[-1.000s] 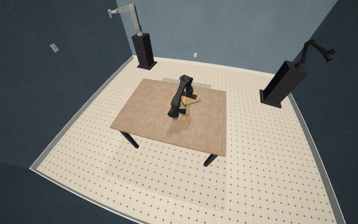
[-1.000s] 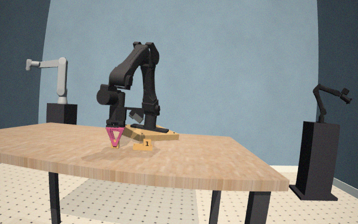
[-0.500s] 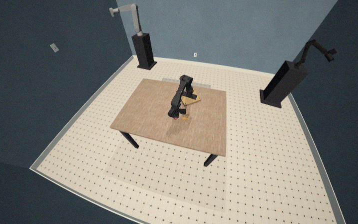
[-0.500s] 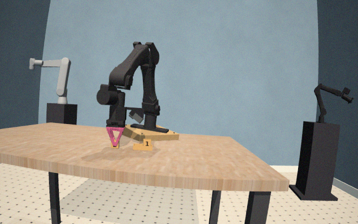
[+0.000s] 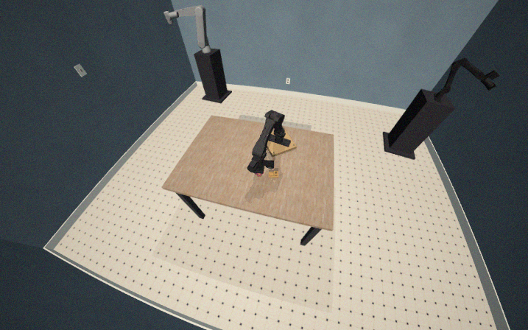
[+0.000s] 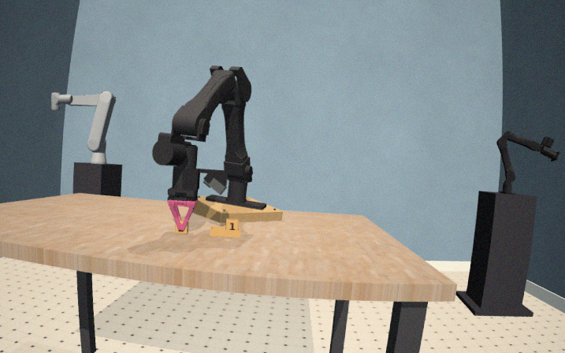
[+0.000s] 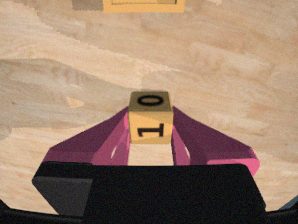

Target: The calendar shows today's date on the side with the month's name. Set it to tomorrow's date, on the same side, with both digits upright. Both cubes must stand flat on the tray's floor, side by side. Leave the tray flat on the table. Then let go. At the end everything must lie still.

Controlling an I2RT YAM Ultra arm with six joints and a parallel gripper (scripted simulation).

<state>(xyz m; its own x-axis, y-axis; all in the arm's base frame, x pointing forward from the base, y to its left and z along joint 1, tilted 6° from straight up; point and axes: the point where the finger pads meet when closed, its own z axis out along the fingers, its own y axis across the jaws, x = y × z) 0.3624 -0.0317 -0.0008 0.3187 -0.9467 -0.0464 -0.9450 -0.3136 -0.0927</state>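
My gripper point(image 5: 258, 174) point(image 6: 181, 228) point(image 7: 150, 112) has its magenta fingers shut on a loose yellow cube point(image 6: 177, 228) point(image 7: 151, 134), one finger against each of two opposite sides. The cube is at table level, left of the tray in the exterior view. The wrist view shows a 0 and a sideways 1 on it; its face toward the exterior camera is mostly hidden by a finger. The yellow tray point(image 5: 273, 176) point(image 6: 218, 232) point(image 7: 112, 8) lies flat on the table. A second cube point(image 6: 232, 225) stands at its right end, showing an upright 1.
The wooden table point(image 5: 216, 163) point(image 6: 319, 250) bears the arm's yellow base plate point(image 5: 284, 149) point(image 6: 249, 216) behind the tray. Two other arms stand on dark pedestals point(image 5: 212, 75) point(image 6: 501, 250) away from the table.
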